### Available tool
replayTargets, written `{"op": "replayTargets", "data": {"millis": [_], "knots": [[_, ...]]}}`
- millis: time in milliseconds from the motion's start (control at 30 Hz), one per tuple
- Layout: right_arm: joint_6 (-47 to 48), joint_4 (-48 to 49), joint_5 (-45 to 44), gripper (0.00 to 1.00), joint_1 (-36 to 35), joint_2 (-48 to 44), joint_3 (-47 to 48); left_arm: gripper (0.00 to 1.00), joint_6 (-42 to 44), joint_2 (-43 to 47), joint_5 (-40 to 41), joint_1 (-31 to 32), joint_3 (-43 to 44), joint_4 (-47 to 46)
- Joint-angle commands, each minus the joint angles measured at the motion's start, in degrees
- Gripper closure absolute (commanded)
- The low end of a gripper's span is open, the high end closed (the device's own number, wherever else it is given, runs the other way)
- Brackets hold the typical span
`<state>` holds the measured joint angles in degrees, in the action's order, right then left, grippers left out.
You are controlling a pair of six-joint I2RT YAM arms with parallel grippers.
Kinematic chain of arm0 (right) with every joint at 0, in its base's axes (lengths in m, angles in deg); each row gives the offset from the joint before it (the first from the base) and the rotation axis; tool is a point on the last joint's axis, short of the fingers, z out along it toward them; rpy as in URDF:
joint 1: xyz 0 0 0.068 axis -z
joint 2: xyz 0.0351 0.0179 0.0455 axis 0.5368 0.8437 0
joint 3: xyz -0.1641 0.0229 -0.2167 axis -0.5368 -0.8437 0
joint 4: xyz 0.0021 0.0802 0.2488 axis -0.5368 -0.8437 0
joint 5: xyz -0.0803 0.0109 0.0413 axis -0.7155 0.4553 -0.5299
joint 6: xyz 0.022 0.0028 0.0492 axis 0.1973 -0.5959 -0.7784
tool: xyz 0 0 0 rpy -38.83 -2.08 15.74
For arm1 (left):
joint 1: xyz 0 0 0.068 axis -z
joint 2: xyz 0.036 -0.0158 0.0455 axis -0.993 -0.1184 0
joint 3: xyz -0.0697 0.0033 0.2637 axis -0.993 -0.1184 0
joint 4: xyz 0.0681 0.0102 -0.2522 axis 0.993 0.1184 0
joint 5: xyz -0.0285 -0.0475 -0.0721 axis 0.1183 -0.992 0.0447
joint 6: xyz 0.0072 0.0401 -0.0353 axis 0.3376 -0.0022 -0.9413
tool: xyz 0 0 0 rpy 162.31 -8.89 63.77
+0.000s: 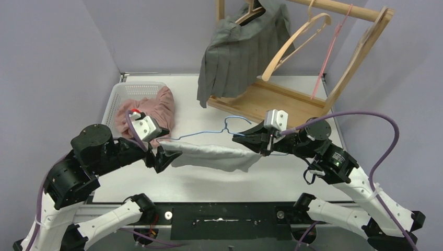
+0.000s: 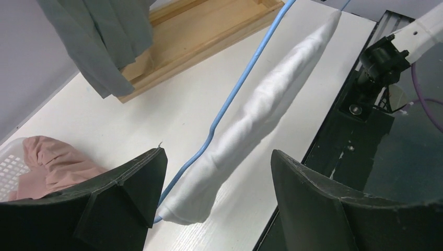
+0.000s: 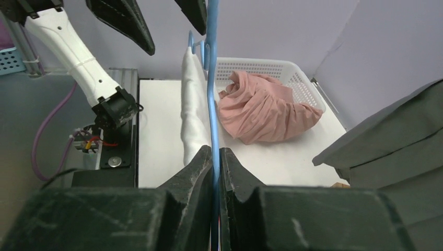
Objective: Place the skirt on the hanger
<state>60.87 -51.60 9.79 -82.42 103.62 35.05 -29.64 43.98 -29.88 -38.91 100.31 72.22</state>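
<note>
Skirt [image 1: 214,156] over wht table [image 1: 219,184], lilac walls [image 1: 52,63]

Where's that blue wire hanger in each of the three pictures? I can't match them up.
Top external: blue hanger at centre, just above the white skirt.
Left wrist: hanger slants from top right to lower left, beside the skirt.
Right wrist: hanger runs straight down the middle, clamped in the right gripper.
Shared landmark: pink cloth.
</note>
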Motion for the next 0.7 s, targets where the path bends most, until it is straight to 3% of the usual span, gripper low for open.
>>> {"op": "replayTargets", "data": {"millis": [0, 167, 267, 367, 567, 667], "knots": [[1.8, 1.6, 5.3, 1.00, 0.0, -1.5, 1.9, 0.27, 2.5, -0.5, -4.7, 0.3, 1.4, -2.2], [3.1, -1.5, 7.4, 1.00, -0.1, -1.3, 3.3, 0.29, 2.5, -2.3, -7.0, 0.3, 1.8, -1.7], [3.1, -1.6, 7.1, 1.00, -0.1, -1.5, 3.1, 0.35, 2.5, -2.8, -8.4, 0.3, 3.3, -1.0], [2.5, 0.0, 7.4, 1.00, -0.1, -2.2, 2.4, 0.41, 1.5, -3.8, -14.0, 0.3, 3.1, -0.4], [2.0, 2.2, 8.8, 1.00, 0.0, -3.5, 1.8, 0.43, -1.7, -5.0, -22.2, 0.3, 0.2, -2.5], [2.0, 2.4, 9.3, 1.00, -0.1, -3.7, 2.0, 0.52, -3.2, -4.6, -23.7, 0.3, -1.6, -5.2]]}}
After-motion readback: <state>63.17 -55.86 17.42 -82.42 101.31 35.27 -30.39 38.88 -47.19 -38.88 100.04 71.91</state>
